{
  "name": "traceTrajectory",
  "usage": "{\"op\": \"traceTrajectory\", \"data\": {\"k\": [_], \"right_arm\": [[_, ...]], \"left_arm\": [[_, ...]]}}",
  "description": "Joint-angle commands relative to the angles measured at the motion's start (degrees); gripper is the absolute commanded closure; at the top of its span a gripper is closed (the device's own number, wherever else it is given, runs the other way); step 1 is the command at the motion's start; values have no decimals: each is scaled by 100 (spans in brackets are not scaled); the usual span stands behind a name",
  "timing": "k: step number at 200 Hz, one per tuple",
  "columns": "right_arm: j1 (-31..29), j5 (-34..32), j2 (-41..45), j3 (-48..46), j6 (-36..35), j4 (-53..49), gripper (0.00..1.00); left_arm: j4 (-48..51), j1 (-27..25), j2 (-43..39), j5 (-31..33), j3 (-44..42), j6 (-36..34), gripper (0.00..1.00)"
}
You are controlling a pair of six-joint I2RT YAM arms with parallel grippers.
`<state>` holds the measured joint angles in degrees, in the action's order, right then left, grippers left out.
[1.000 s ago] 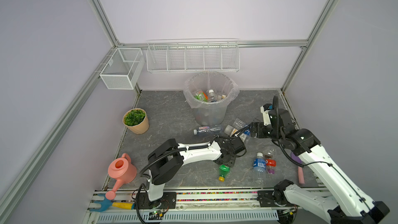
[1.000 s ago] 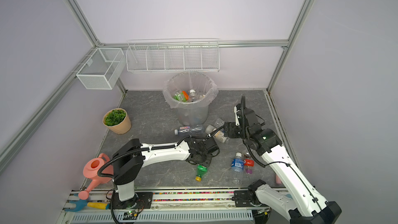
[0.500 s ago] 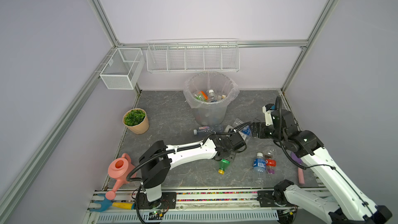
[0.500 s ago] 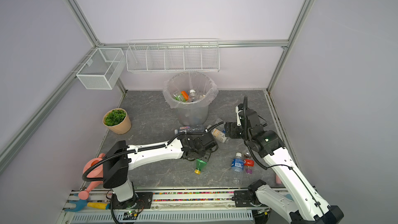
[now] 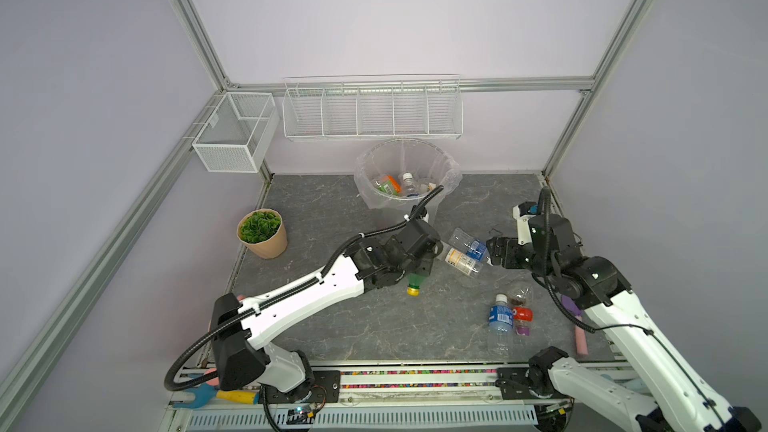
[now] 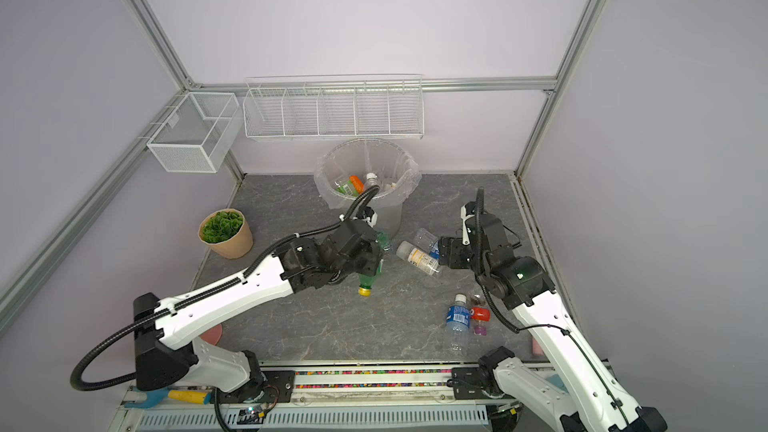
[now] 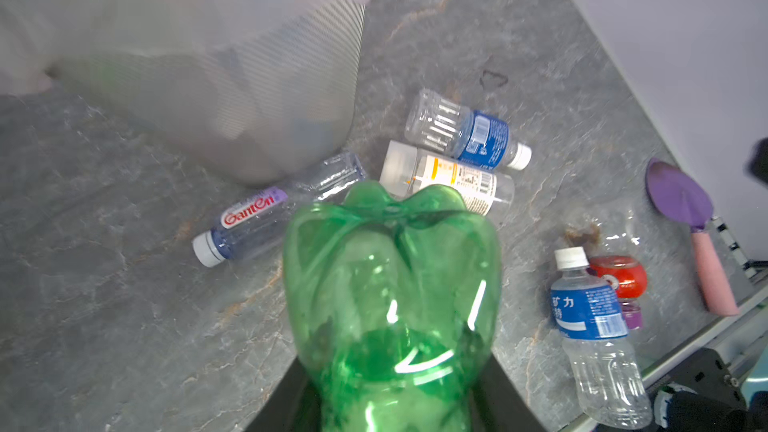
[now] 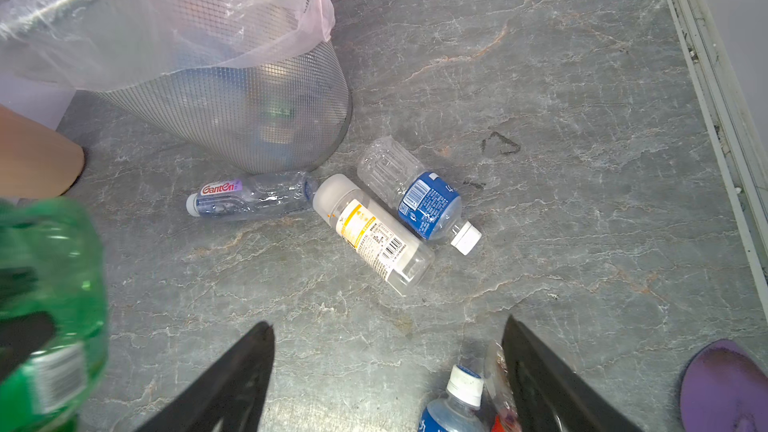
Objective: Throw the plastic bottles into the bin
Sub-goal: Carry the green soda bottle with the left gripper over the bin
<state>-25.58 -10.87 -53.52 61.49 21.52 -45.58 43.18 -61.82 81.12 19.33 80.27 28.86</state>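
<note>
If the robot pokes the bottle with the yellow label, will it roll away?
Probably: the yellow-label bottle lies on its side, round and smooth. It looks empty, so likely light. The blue-label bottle beside it might stop it.

Six bottles [image 5: 461, 261] outside one bin [image 5: 374, 197], two baskets [image 5: 372, 112], one pot [image 5: 266, 243]

Stretches the left arm forward toward the middle, left hand [image 5: 417, 270] clamped on a green bottle [image 7: 390, 284], cap downward. Holds the right arm folded at the elbow, right hand [image 8: 387, 326] spread wide, gripping nothing.
</note>
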Motion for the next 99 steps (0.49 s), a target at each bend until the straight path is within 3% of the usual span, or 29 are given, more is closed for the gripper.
{"op": "traceTrajectory", "data": {"k": [1,49,99], "right_arm": [[23,79,28,-120,138,27,12],[27,157,25,-128,160,40,12],[33,180,46,-167,160,49,12]], "left_arm": [[-110,229,-414,339,331,-440,78],[-343,431,-847,1308,997,-1115,90],[-1617,467,-1292,1954,1189,-1771,90]]}}
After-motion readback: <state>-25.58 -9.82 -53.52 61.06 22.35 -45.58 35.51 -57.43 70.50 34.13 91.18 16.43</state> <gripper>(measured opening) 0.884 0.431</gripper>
